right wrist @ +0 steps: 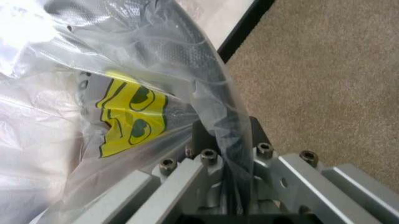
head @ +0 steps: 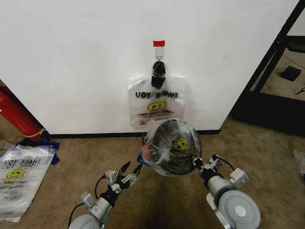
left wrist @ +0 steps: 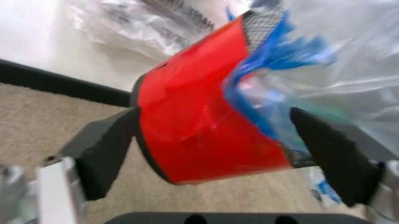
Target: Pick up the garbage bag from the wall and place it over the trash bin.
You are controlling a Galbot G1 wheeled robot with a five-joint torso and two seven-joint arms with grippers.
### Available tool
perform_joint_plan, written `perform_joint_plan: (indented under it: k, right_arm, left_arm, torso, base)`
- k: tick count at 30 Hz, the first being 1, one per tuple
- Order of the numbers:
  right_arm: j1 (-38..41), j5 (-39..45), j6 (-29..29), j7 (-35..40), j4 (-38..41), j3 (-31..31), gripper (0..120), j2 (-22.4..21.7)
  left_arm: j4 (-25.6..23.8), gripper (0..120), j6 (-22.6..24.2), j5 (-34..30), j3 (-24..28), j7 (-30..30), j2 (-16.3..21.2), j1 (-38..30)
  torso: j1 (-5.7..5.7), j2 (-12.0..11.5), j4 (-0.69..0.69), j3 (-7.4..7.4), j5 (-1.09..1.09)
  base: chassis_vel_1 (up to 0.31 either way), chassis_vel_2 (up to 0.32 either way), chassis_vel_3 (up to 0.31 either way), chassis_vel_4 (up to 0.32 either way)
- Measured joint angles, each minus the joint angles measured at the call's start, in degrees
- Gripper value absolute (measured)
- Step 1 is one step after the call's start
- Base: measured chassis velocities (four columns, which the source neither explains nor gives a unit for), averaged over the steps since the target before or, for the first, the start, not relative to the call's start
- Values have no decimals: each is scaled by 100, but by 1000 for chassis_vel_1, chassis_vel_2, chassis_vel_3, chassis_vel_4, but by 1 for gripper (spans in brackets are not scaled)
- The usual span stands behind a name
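Observation:
Above the carpet before the white wall (head: pixel 71 57) the black trash bin (head: pixel 167 160) is held tilted, seen from above. A translucent garbage bag (head: pixel 177 141) with a yellow smiley lies over its mouth. My right gripper (head: pixel 196 163) is shut on the bin's right rim, pinching the bag's film (right wrist: pixel 134 116) against the rim (right wrist: pixel 218 93). My left gripper (head: pixel 132 168) hangs open at the bin's lower left side. In the left wrist view the bin's red base (left wrist: pixel 193 126) and blue bag edge (left wrist: pixel 281 51) sit between its spread fingers (left wrist: pixel 106 149). Another garbage bag (head: pixel 157 102) hangs from the black hook (head: pixel 158 69).
A red tape strip (head: pixel 158 43) marks the wall above the hook. A red cylinder (head: pixel 19 117) leans at the left, with loose printed bags (head: pixel 19 176) on the floor beside it. A dark shelf frame (head: pixel 271 71) stands at the right. Open carpet lies to the right of the bin.

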Motion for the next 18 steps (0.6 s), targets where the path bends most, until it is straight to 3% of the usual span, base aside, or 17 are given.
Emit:
perform_joint_plan:
  k: [8,11,13,14,18]
  right_arm:
    - [51,-114,50,-17,-127,3,0,-8]
    - [61,-542,191,-136,-219,-108,0,-10]
    - [65,-822,303,-211,-272,-202,0,8]
    - [65,-822,303,-211,-272,-202,0,8]
    - [72,-1177,405,-251,-292,-341,0,64]
  left_arm:
    - [-249,100,-114,5,-404,46,303,260]
    - [-801,99,79,342,-804,-1162,331,420]
    - [-1246,90,385,777,-829,-1761,384,371]
    - [-1246,90,385,777,-829,-1761,384,371]
    - [-2093,73,926,1377,-344,-2389,604,44]
  torso:
    - [0,0,0,0,1]
    - [0,0,2,0,0]
    - [0,0,1,0,0]
    - [0,0,1,0,0]
    - [0,0,-1,0,1]
  base:
    - [0,0,0,0]
    - [0,0,0,0]
    - [0,0,0,0]
    - [0,0,0,0]
    - [0,0,0,0]
